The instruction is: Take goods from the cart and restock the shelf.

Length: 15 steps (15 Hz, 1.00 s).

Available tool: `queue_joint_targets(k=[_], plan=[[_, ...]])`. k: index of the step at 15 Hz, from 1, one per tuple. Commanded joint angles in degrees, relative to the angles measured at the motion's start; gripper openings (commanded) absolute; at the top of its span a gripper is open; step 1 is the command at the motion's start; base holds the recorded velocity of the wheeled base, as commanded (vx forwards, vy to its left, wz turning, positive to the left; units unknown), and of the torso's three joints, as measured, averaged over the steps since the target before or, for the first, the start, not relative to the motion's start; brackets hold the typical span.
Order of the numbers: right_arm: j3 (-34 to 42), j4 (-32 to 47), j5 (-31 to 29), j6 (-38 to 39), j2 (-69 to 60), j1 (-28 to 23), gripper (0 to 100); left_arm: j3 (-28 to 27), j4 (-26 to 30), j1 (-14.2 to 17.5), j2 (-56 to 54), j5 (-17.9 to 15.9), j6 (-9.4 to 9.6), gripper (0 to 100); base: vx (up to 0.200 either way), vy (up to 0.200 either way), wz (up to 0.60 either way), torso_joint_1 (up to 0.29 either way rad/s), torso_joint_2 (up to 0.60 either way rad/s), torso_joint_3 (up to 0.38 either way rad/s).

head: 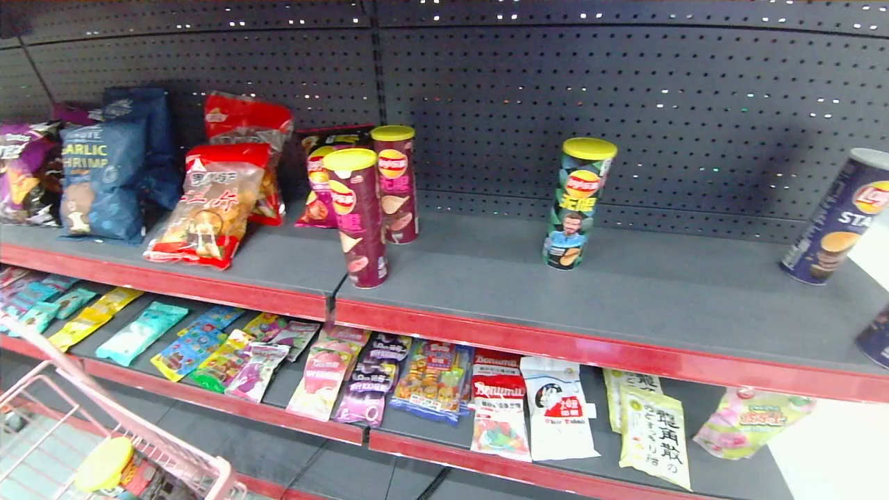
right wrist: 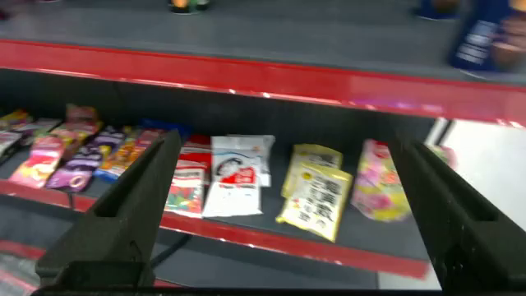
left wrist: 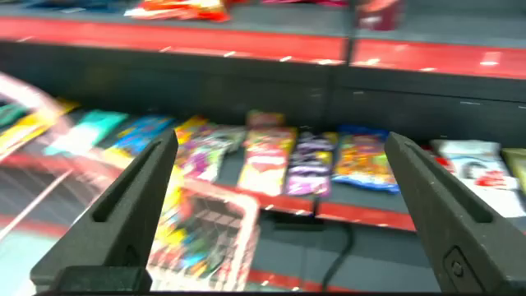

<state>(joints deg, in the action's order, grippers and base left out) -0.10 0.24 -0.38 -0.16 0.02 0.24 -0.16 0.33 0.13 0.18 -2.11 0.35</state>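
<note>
A pink wire cart (head: 173, 455) stands at the lower left and holds a can with a yellow lid (head: 104, 464). The grey upper shelf (head: 625, 298) carries two maroon chip cans (head: 358, 215), a green and black can (head: 576, 201) and a blue can (head: 833, 219) at the right edge. My left gripper (left wrist: 281, 141) is open and empty, hanging above the cart's rim (left wrist: 222, 222) in front of the lower shelf. My right gripper (right wrist: 283, 144) is also open and empty, facing the lower shelf's packets (right wrist: 238, 177) under the red shelf edge.
Snack bags (head: 208, 205) and a blue bag (head: 104, 180) crowd the upper shelf's left end. Flat candy packets (head: 361, 378) line the lower shelf. Bare shelf surface lies between the green can and the blue can. A pegboard wall backs the shelf.
</note>
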Motion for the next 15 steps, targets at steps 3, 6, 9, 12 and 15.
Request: queue_joint_targets(k=[3, 6, 9, 12, 15], plan=[[0.01, 0.02, 0.03, -0.11, -0.02, 0.02, 100, -0.02, 0.02, -0.05, 0.08, 0.00, 0.00, 100, 0.000, 0.000, 0.60, -0.001, 0.00, 0.004], [0.10, 0.02, 0.03, -0.11, -0.02, 0.02, 100, -0.02, 0.02, -0.05, 0.08, 0.00, 0.00, 100, 0.000, 0.000, 0.60, 0.001, 0.00, -0.001], [0.10, 0.02, 0.03, -0.02, -0.02, 0.02, 100, -0.02, 0.02, 0.04, 0.08, 0.00, 0.00, 100, 0.000, 0.000, 0.00, 0.000, 0.00, 0.000], [0.10, 0.02, 0.03, -0.02, -0.02, 0.02, 100, -0.02, 0.02, 0.04, 0.08, 0.00, 0.00, 100, 0.000, 0.000, 0.00, 0.000, 0.00, 0.000], [0.10, 0.02, 0.11, -0.02, -0.02, 0.02, 100, -0.02, 0.02, 0.04, 0.08, 0.00, 0.00, 100, 0.000, 0.000, 0.00, -0.080, 0.19, 0.106]])
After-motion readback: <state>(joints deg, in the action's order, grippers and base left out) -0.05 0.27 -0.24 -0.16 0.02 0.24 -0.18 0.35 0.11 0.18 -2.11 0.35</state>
